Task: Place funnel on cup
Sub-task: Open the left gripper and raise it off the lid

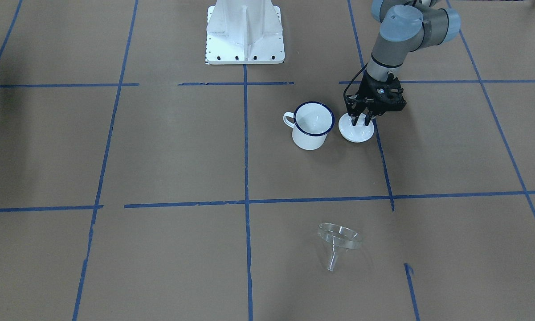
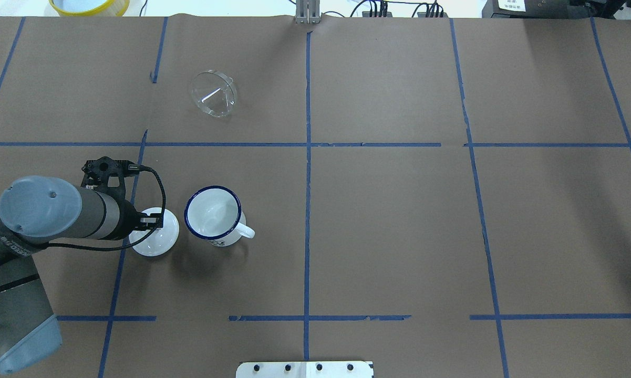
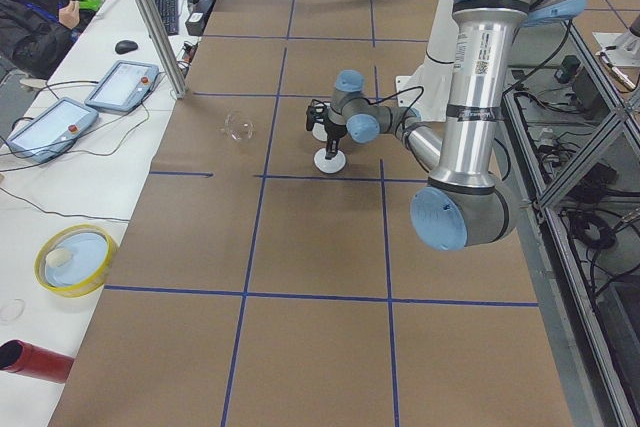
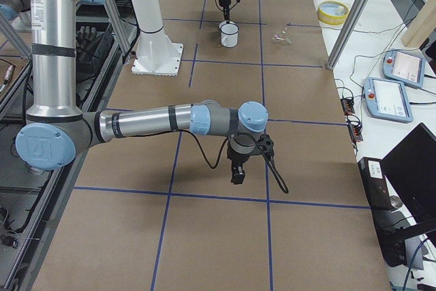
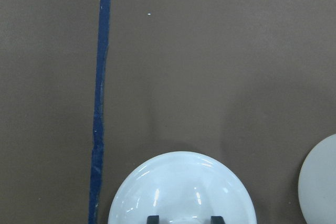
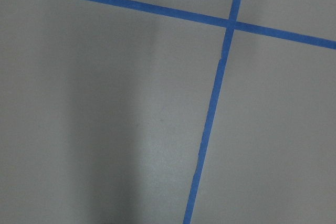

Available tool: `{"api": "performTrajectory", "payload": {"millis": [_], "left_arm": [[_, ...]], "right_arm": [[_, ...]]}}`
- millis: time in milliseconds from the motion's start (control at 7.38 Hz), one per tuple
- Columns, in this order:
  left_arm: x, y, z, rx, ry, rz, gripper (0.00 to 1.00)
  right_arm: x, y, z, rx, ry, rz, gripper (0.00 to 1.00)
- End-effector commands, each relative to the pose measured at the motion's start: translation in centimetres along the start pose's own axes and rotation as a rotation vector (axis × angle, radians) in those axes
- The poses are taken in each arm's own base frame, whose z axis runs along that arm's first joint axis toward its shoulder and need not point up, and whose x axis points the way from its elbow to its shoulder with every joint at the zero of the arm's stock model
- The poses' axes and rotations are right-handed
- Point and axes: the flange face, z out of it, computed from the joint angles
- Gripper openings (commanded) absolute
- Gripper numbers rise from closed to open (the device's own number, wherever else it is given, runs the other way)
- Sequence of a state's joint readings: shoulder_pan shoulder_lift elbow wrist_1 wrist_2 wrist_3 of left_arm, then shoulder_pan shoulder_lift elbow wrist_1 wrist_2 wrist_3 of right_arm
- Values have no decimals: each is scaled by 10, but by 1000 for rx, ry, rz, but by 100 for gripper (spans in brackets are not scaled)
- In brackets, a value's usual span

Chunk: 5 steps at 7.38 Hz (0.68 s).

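The clear funnel (image 1: 338,240) lies on its side on the brown table, far from the robot; it also shows in the overhead view (image 2: 214,93). The white cup (image 1: 312,127) with a dark blue rim stands upright and empty (image 2: 213,215). Right beside it a round white knobbed lid (image 1: 356,133) rests on the table (image 2: 160,242). My left gripper (image 1: 359,121) stands over the lid, fingers closed on its knob; in the wrist view its fingertips (image 5: 153,219) flank the knob. My right gripper (image 4: 236,176) hangs low over bare table, seen only from the side; I cannot tell whether it is open or closed.
The white robot base (image 1: 245,35) stands at the table's near-robot edge. A yellow bowl (image 2: 89,5) and tablets (image 3: 120,85) lie on the operators' side table beyond the far edge. Blue tape lines cross the brown paper.
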<state>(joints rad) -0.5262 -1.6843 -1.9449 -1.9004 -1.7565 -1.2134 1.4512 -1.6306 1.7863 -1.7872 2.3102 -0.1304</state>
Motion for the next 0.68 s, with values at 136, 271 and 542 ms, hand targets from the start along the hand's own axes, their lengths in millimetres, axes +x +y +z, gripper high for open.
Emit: {"api": "performTrajectory", "payload": {"millis": [136,271,542], "left_arm": [[3,-6,-11,16,17,-4,100],[1,-26,-45,68,57,-30,100],[14,-96,-95,195,141,-247,100]], "right_arm": [[0,0,0,-1,0,0,100],[0,0,0,-1,0,0,100],[0,0,0,-1,0,0,100]]}}
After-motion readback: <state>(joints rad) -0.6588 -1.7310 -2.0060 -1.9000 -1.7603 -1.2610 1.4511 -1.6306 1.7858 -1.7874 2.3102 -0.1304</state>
